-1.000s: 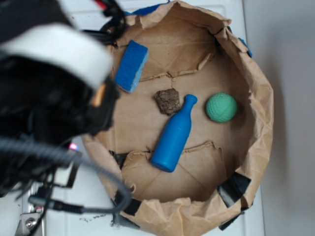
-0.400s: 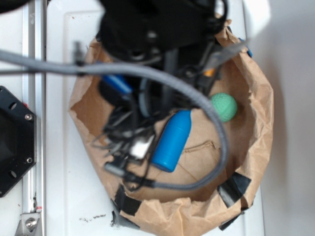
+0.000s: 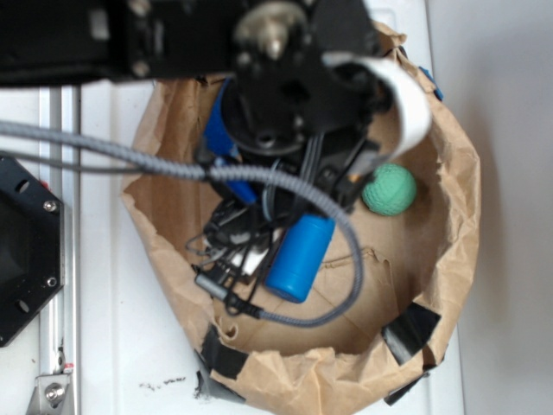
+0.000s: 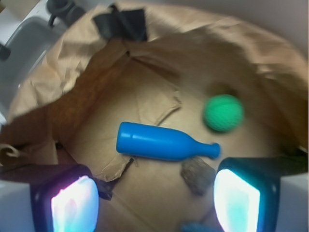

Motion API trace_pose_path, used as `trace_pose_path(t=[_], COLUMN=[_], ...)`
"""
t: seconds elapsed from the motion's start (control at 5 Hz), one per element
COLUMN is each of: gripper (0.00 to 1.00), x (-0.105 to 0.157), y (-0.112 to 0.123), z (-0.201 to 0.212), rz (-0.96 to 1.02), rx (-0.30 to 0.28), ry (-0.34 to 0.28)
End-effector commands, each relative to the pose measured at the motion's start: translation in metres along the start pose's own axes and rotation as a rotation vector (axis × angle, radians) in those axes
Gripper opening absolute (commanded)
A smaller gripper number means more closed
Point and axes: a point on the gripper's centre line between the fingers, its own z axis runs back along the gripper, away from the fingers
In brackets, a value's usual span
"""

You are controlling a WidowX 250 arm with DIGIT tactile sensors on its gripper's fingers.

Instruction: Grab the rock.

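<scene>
Since a second ago the black robot arm has swung from the left edge of the exterior view to hang directly over the round brown paper-lined basket, and its body and grey braided cable now hide the middle of the basket floor where the stone lay in plain sight. Neither the bottle nor the ball has shifted in that time.

From the wrist view, the small rough brown-grey rock lies on the paper floor between the two jaws, low in the frame and closer to the right-hand pad. It sits just under the neck of the blue plastic bottle, which lies on its side across the floor with its cap pointing right; whether rock and bottle touch cannot be told. The gripper has its jaws spread wide, with one glowing pale pad at the lower left and the other at the lower right, and nothing is held between them. The pads are apart from the rock.

A green dimpled ball rests farther back and to the right, near the basket's crumpled paper wall and apart from the bottle. A blurred patch of blue shows at the bottom edge between the pads. Strips of black tape patch the basket rim. In the exterior view the basket stands on a white counter, with a black mounting plate at its left edge; the rock itself is hidden there behind the arm.
</scene>
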Motion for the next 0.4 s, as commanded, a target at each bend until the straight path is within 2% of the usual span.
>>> trace_pose_path(t=[0.0, 0.2], gripper=[1.00, 1.00], x=[-0.0169, -0.0210], y=[0.0252, 0.0309], z=[-0.0257, -0.0340], rz=[0.037, 0.068], rx=[-0.030, -0.040], ry=[-0.034, -0.034])
